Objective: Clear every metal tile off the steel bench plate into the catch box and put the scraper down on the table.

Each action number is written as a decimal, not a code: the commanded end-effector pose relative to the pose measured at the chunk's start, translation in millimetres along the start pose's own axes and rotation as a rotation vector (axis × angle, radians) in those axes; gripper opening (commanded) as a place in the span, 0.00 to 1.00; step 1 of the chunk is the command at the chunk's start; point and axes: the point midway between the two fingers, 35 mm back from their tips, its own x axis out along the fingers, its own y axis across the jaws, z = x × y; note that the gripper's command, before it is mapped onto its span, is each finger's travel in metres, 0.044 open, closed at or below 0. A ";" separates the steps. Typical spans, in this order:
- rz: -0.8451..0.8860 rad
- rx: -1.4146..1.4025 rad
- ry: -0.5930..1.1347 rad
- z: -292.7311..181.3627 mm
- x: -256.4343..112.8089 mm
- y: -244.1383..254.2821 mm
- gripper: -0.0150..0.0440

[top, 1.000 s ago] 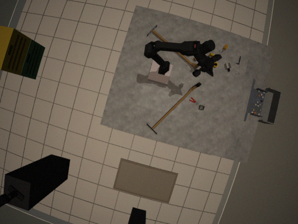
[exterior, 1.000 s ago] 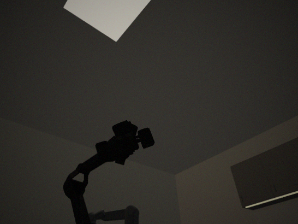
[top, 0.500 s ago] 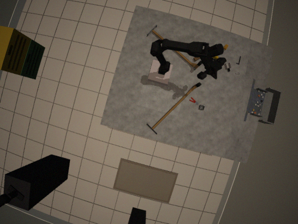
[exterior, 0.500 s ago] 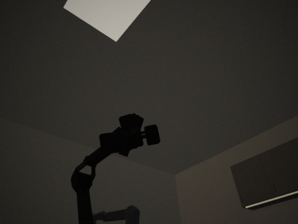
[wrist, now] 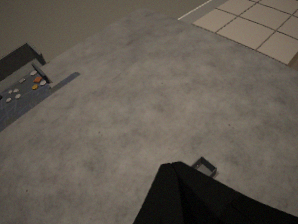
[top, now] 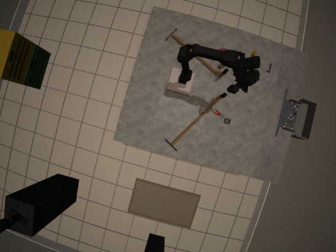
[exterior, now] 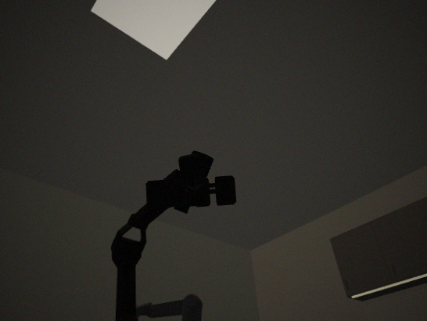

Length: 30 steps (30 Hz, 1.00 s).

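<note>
My gripper (top: 231, 89) (wrist: 171, 172) is shut and empty, above the table near the dark grip end of the lower long scraper (top: 194, 121), without holding it. That scraper lies diagonally, its T-shaped head at the near left. A second wooden-handled scraper (top: 180, 41) lies partly under the arm in the top view. The steel bench plate (top: 284, 117) (wrist: 25, 107) at the table's right side bears several small tiles, white, orange and dark. The dark catch box (top: 309, 120) (wrist: 20, 59) stands beyond it. The exterior view shows the arm in silhouette only.
Red-handled pliers (top: 217, 112) and a small square metal tray (top: 227, 121) (wrist: 204, 167) lie right of the lower scraper. An orange object (top: 254, 53), a black angled tool (top: 269, 67) and a wooden block (top: 220, 66) lie farther back. The arm stands on a pale block (top: 178, 87).
</note>
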 end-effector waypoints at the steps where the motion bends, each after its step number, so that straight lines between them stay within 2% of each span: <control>1: -0.002 -0.025 0.032 1.7 8.3 2.1 0.25; 30: -0.020 -0.180 0.303 -2.1 81.7 -1.2 0.25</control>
